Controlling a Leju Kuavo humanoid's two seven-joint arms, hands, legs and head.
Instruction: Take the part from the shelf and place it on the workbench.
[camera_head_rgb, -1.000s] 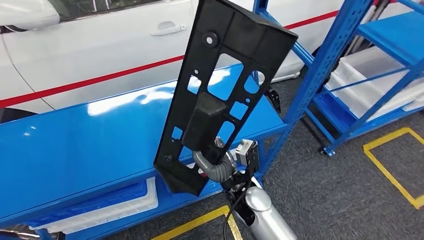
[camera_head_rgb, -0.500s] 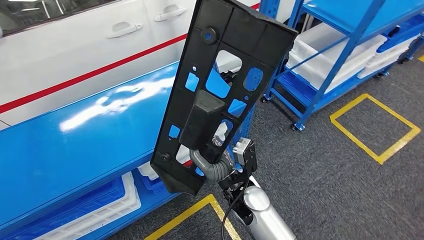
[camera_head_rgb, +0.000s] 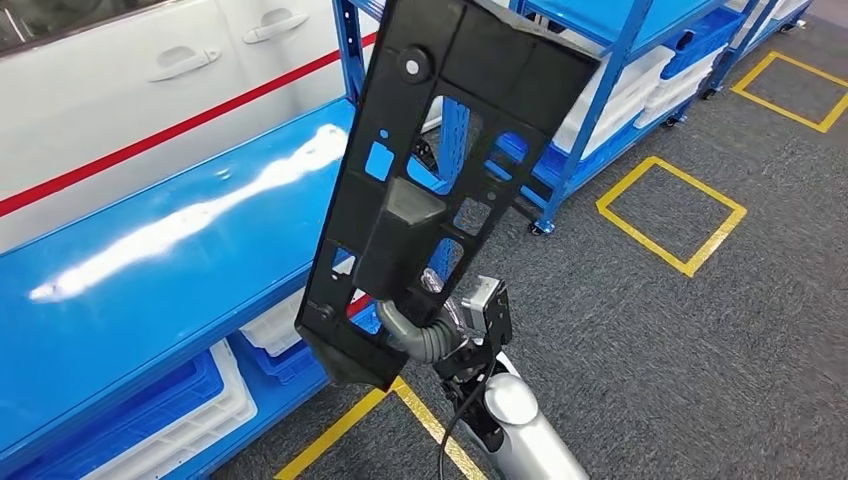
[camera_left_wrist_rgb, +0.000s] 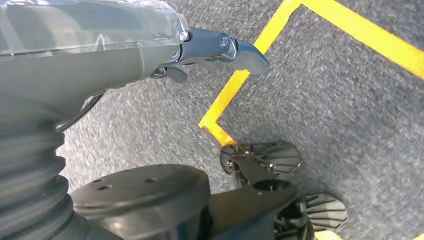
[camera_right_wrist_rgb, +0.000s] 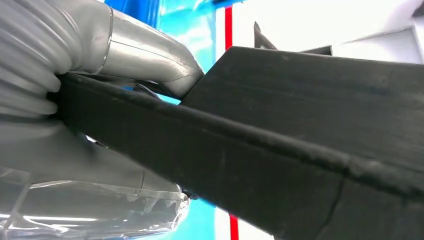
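View has swung right; right hand (camera_head_rgb: 425, 335) still grips the black part (camera_head_rgb: 440, 170).

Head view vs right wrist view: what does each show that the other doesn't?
Head view alone: the whole black part with its cutouts, held upright over the blue workbench; white bins beneath it, blue shelving, yellow floor markings and the silver right arm.

Right wrist view alone: a close look along the part's edge, with the right robot hand pressed against it.

Both: the part, the right robot hand gripping it, the white car's red stripe, and blue workbench surface.
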